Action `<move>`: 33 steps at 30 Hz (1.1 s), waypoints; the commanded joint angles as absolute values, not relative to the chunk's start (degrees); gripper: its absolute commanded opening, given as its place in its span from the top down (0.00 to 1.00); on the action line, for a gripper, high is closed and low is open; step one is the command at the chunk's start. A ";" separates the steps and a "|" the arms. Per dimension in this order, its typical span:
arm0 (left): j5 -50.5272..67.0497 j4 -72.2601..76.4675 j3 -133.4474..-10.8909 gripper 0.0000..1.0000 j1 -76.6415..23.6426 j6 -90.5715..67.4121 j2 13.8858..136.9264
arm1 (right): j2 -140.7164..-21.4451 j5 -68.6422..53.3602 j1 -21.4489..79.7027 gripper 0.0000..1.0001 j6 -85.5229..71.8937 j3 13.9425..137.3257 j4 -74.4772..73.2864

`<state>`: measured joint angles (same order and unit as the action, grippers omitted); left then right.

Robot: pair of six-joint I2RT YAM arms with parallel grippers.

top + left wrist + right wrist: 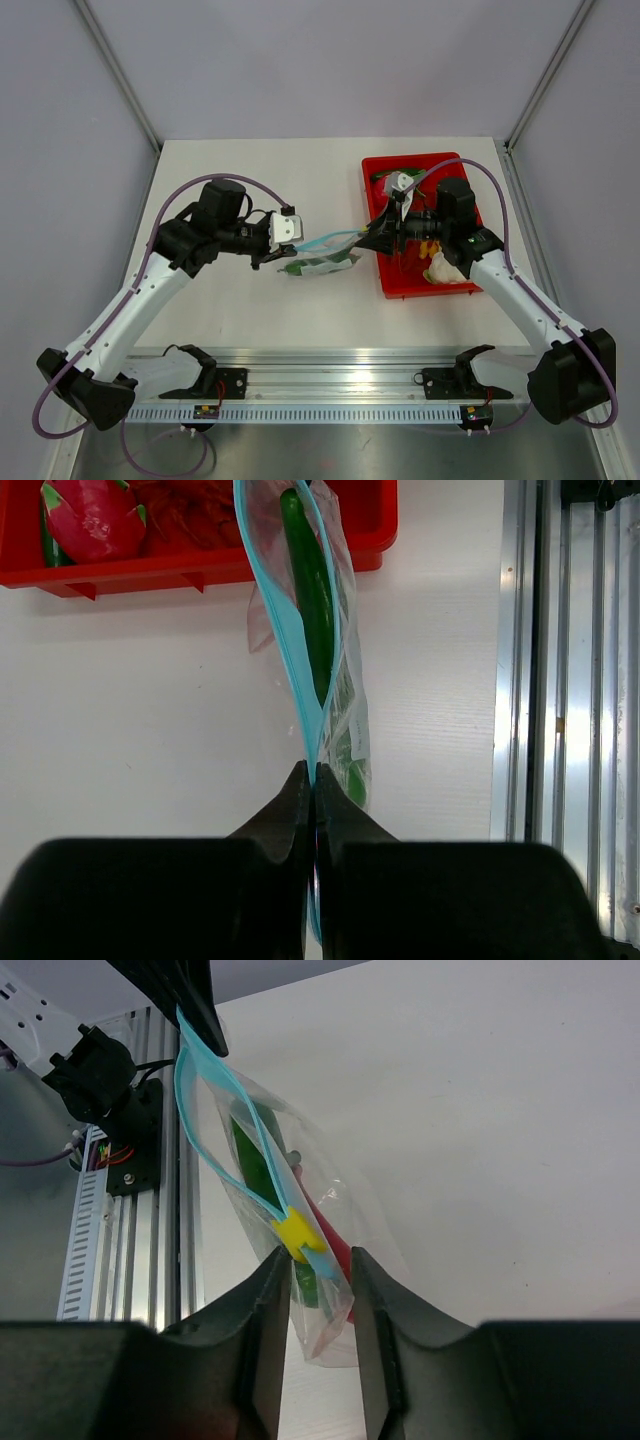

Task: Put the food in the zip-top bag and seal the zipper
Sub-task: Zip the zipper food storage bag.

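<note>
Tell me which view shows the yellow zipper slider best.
The right wrist view: the yellow slider sits large on the light-blue zipper, just ahead of the right pincer. The left wrist view shows the strip but no slider, and in the top view it is too small to make out.

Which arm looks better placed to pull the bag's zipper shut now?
Probably the right. Its claw straddles the yellow slider on the zipper, jaws slightly apart, while the left claw pinches the other end, anchoring it.

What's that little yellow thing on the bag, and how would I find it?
Start at the clear bag stretched between the two grippers, beside the red tray. Follow its light-blue zipper toward the right gripper. The yellow slider sits on that strip just ahead of the fingers, the only yellow piece there, beside the green-and-red pepper inside.
</note>
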<state>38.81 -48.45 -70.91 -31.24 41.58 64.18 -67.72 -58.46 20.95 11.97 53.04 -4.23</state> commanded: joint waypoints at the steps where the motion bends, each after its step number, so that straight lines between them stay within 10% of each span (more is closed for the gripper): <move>1: 39.64 -46.93 -71.72 1.00 -30.94 42.45 63.19 | -66.18 -56.95 21.36 0.65 12.48 54.58 -3.07; 7: 39.64 -46.41 -71.54 1.00 -30.94 42.10 63.28 | -66.18 -56.52 21.27 1.00 12.13 54.75 -3.08; 18: 32.61 -32.36 -69.26 0.42 -30.94 33.76 60.64 | -69.69 -50.27 21.27 1.00 15.30 59.14 -11.42; 33: 29.18 -15.82 -77.60 0.43 -45.79 24.35 74.52 | -72.33 -46.76 23.11 1.00 12.83 66.44 -20.21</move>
<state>31.75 -21.52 -73.91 -44.42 25.96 72.71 -72.10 -48.03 22.15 13.15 63.46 -18.24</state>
